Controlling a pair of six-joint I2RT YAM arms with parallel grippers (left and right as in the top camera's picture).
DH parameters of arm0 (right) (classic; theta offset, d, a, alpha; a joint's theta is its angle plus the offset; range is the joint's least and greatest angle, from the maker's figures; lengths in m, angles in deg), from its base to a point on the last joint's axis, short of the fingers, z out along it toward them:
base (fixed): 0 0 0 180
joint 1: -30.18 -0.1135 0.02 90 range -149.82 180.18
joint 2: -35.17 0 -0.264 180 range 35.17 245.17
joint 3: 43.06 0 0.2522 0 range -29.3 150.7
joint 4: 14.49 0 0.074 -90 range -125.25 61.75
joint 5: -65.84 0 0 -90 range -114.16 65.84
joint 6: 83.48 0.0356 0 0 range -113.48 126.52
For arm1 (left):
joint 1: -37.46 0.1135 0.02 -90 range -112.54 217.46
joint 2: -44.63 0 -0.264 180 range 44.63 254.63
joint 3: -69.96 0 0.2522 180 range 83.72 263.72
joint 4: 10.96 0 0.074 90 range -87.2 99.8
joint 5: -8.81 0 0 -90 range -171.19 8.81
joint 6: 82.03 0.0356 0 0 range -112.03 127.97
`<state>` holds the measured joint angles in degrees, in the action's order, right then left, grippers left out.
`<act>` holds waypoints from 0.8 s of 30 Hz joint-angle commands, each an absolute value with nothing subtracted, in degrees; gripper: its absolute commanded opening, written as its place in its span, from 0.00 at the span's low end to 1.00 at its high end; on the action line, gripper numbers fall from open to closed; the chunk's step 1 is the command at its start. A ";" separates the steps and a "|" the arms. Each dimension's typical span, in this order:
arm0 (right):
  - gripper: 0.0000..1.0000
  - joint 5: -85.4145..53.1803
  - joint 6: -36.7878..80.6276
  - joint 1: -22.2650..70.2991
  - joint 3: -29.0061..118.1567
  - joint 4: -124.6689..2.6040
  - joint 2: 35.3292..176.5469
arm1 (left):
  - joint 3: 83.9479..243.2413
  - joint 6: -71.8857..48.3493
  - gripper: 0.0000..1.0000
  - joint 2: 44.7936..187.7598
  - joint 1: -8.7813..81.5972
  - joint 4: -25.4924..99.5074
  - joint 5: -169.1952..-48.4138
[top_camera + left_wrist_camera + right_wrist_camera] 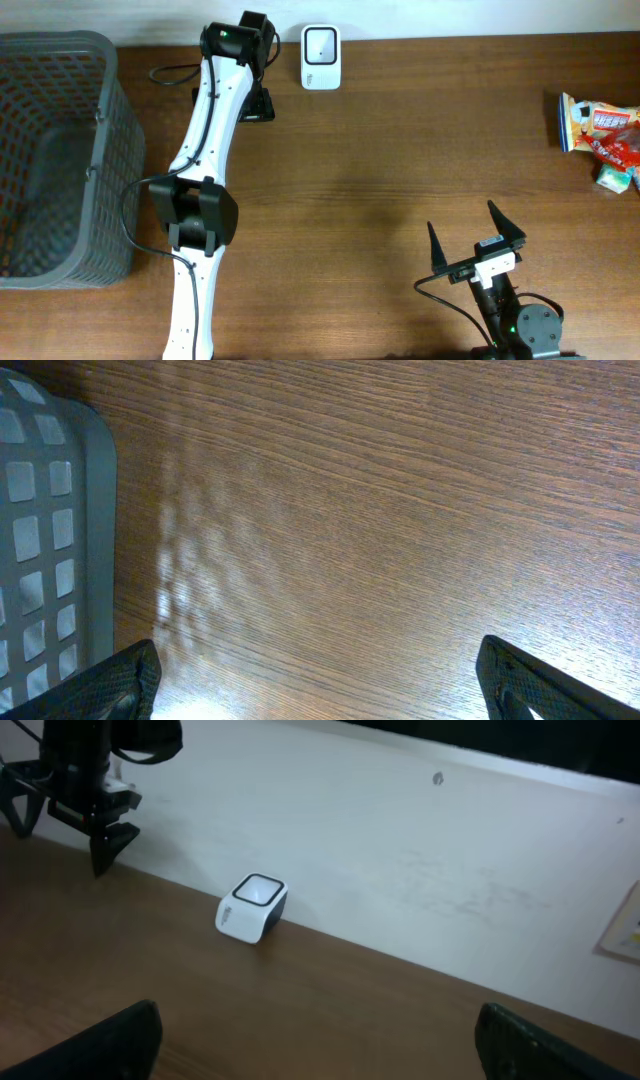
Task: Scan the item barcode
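Note:
The item, a small heap of colourful snack packets [600, 135], lies at the table's far right edge, and no barcode can be made out on it. The white barcode scanner [320, 57] stands at the back edge of the table, and the right wrist view also shows this scanner [252, 907] ahead. My left gripper [260, 104] hangs just left of the scanner, open over bare wood [318, 662]. My right gripper [475, 235] is open near the front right, nothing between its fingers [320, 1020], well short of the packets.
A grey plastic basket [60, 150] fills the left end of the table, and its wall [50, 540] shows in the left wrist view. The white left arm [205, 160] stretches from the front edge to the back. A pale wall [420, 840] rises behind the table.

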<state>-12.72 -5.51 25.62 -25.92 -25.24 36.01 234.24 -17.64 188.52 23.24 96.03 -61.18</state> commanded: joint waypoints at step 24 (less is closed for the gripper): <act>0.98 -15.82 -0.92 25.43 -28.98 -32.10 35.35 | 234.13 -18.31 0.99 187.78 23.22 96.10 -60.44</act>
